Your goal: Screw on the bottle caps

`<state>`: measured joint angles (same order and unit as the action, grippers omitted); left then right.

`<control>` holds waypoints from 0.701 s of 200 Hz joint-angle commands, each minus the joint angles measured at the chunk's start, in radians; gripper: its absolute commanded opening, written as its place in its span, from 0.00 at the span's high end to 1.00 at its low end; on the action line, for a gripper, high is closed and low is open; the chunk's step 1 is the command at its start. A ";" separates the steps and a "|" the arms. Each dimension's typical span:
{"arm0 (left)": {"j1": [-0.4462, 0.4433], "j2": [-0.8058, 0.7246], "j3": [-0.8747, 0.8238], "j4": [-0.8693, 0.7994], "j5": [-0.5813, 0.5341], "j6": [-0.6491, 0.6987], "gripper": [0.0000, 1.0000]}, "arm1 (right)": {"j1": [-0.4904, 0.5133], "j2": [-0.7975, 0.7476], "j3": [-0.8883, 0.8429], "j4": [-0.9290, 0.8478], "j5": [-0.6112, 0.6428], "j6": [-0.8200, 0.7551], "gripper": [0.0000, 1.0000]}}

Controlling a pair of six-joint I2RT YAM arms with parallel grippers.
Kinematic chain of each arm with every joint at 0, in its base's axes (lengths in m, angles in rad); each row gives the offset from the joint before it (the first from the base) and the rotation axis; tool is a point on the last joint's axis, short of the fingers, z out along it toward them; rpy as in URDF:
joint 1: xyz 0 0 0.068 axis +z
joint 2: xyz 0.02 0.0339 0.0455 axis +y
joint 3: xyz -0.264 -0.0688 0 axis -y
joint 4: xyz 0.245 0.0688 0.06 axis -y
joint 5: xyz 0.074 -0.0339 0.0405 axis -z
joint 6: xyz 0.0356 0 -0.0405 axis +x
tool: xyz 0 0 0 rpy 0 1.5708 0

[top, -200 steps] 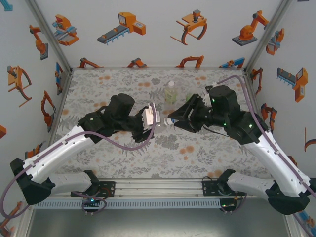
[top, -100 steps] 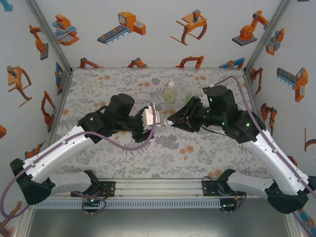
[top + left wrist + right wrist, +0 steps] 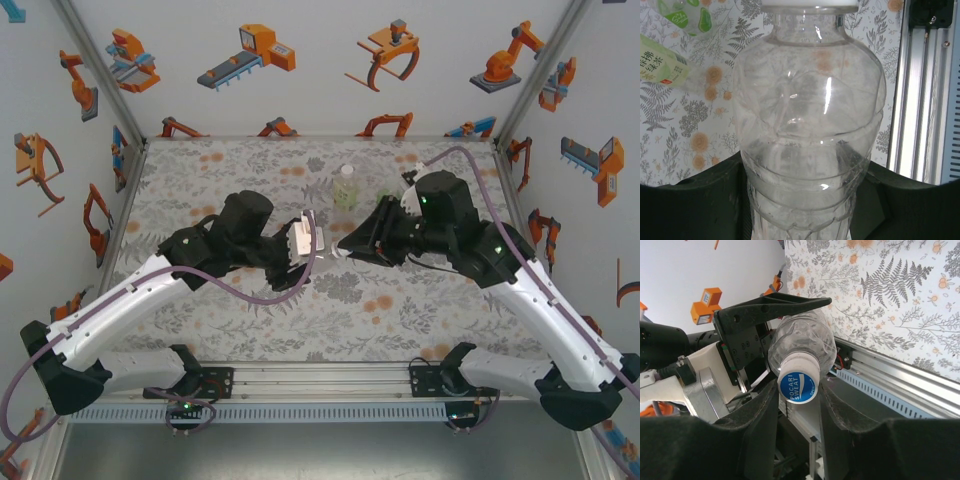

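Note:
My left gripper (image 3: 807,200) is shut on the body of a clear, unlabelled bottle (image 3: 810,115) and holds it on its side above the mat. The bottle's neck points toward my right gripper (image 3: 799,390). A white bottle cap (image 3: 798,380) with a blue "Pocari Sweat" top sits on that neck, and the right gripper's black fingers (image 3: 765,410) are shut on its sides. From above, the two grippers meet at mid-table, left gripper (image 3: 305,242) and right gripper (image 3: 345,246). A slim bottle with a pale yellow-green label (image 3: 345,186) stands behind them.
A green-tinted bottle (image 3: 685,15) sits beside the labelled bottle (image 3: 660,65) at the back of the floral mat (image 3: 230,160). An aluminium rail (image 3: 320,385) runs along the near edge. Printed walls enclose the left, right and back sides.
The right gripper has stayed at the bottle's neck and its fingers have closed round the cap. The left arm has kept the bottle still.

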<state>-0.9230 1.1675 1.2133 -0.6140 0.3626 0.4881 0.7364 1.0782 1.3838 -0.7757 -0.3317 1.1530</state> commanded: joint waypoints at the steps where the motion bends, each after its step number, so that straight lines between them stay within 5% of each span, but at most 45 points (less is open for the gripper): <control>1: -0.005 -0.020 0.003 0.026 0.043 0.015 1.00 | 0.003 0.016 0.029 -0.030 -0.030 -0.106 0.74; 140: -0.004 -0.050 -0.012 0.087 0.070 -0.013 1.00 | 0.003 -0.005 -0.034 0.112 -0.082 -0.142 0.75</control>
<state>-0.9222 1.1458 1.2072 -0.6151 0.3672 0.4866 0.7364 1.0805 1.3842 -0.7326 -0.3843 0.9955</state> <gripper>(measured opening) 0.564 0.350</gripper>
